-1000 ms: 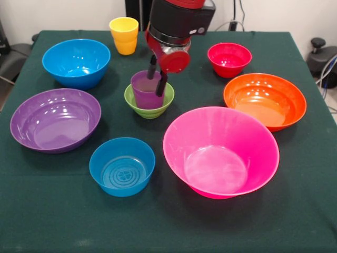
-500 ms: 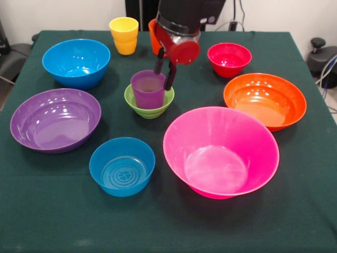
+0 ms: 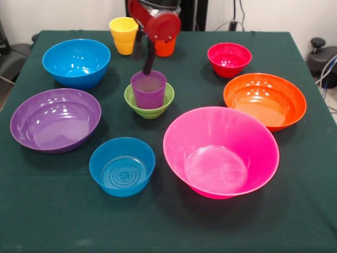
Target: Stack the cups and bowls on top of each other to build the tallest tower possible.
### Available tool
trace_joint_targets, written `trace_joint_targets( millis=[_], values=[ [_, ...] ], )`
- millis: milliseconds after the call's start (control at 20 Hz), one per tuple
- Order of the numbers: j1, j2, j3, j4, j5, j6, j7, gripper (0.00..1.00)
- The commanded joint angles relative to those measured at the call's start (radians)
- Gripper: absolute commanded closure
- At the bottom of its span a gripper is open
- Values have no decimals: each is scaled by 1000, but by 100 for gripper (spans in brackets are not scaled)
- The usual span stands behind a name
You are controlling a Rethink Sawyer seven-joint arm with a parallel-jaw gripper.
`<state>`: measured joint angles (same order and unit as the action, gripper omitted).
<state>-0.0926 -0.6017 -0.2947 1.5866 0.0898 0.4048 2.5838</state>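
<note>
A translucent purple cup [image 3: 148, 89] stands upright inside the small green bowl [image 3: 132, 99] at the table's middle; these two make the tower. My gripper [image 3: 148, 66] hangs just above the cup's far rim, open and holding nothing; only one dark finger [image 3: 149, 57] shows clearly. The yellow cup [image 3: 124, 35] stands at the back left. Beside it, the orange cup [image 3: 166, 48] is partly hidden behind the gripper's red body. The small red bowl [image 3: 229, 59] sits at the back right.
A blue bowl [image 3: 76, 62] and a purple bowl [image 3: 55, 118] lie on the left. A small blue bowl [image 3: 122, 166] sits at the front. The large pink bowl [image 3: 221, 150] and an orange bowl [image 3: 265, 100] are on the right. A green cloth [image 3: 168, 226] covers the table.
The gripper has lifted off the purple cup and moved up and back, toward the yellow and orange cups. The purple cup stays in the green bowl.
</note>
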Motion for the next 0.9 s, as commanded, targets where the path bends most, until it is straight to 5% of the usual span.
trace_joint_targets(
  millis=[50, 500, 900],
  values=[
    [-38, -45, 196, 55, -136, 144, -346, 0],
    [-37, -77, 326, 76, -212, 156, -313, 0],
    [-121, -68, 529, 58, -358, 164, -557, 0]
  ],
)
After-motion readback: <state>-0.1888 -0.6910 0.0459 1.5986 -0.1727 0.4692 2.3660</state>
